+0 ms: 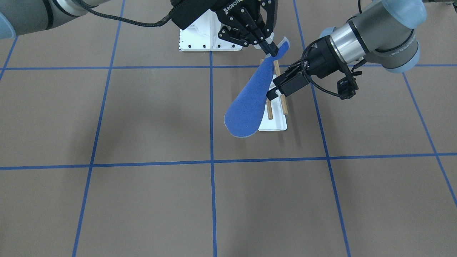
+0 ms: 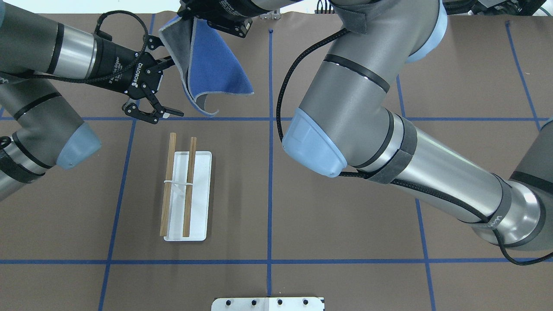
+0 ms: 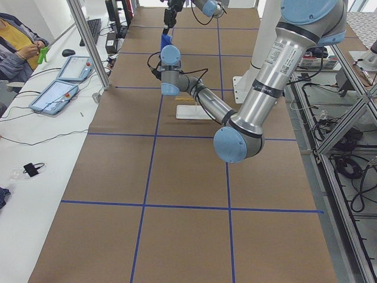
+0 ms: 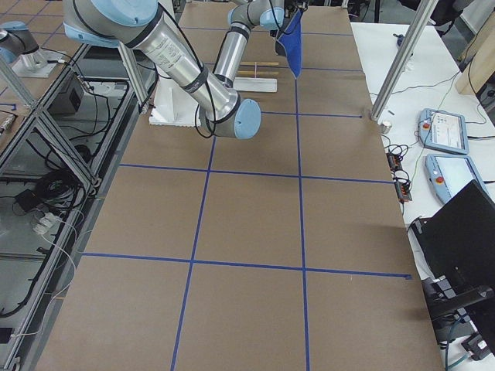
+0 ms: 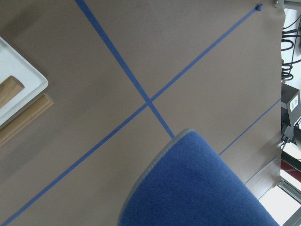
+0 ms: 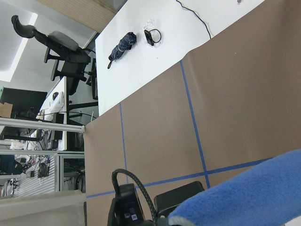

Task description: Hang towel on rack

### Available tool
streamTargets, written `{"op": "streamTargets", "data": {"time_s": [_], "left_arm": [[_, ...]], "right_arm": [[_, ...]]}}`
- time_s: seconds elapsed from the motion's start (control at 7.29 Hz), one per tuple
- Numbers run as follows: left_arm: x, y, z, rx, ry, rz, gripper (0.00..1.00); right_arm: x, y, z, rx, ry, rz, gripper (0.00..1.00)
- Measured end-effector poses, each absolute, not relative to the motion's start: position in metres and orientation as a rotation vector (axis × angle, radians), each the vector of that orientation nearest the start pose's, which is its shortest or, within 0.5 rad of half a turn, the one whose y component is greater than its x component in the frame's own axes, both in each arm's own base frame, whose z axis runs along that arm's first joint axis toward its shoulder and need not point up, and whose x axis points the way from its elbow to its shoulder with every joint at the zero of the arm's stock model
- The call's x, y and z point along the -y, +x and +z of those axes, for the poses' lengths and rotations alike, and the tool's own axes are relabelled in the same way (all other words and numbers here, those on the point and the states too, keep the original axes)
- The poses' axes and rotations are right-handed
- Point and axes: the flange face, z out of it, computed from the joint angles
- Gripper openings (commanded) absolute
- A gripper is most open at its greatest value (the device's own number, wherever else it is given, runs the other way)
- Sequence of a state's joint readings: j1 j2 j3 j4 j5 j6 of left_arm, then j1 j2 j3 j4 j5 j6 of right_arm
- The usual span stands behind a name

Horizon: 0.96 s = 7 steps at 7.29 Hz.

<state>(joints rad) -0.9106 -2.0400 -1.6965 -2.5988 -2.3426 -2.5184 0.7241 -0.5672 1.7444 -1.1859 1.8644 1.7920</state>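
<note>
Towel [image 1: 246, 107] hangs pinched in the right gripper [image 1: 272, 51], the left gripper [image 2: 173, 88] gaping wide beside it; best catch its free edge, then drape evenly over the rack [image 2: 201, 194].

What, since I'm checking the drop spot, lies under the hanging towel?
The towel, pinched by the right gripper, hangs over brown table and blue tape lines; the rack sits nearer the robot, not beneath. The patch behind the cloth is hidden.

grey arms [image 2: 358, 99] bear pale-blue caps [image 2: 313, 147], black end effectors [image 1: 271, 50].
</note>
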Motion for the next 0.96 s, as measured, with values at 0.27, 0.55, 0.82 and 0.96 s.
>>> {"op": "streamTargets", "data": {"time_s": [0.27,0.55,0.82,0.96], "left_arm": [[0.507,0.294,0.218,-1.579,-0.665,-0.911,0.98],[0.514,0.281,0.216,-1.606,-0.698,-0.996,0.98],[0.513,0.276,0.214,-1.656,-0.749,-1.051,0.98],[0.512,0.275,0.214,-1.666,-0.768,-1.066,0.98]], "right_arm": [[0.476,-0.391,-0.062,1.602,0.058,0.739,0.0],[0.465,-0.387,-0.048,1.62,-0.006,0.838,0.0],[0.458,-0.391,-0.046,1.635,-0.025,0.898,0.0],[0.456,-0.393,-0.047,1.643,-0.027,0.925,0.0]]}}
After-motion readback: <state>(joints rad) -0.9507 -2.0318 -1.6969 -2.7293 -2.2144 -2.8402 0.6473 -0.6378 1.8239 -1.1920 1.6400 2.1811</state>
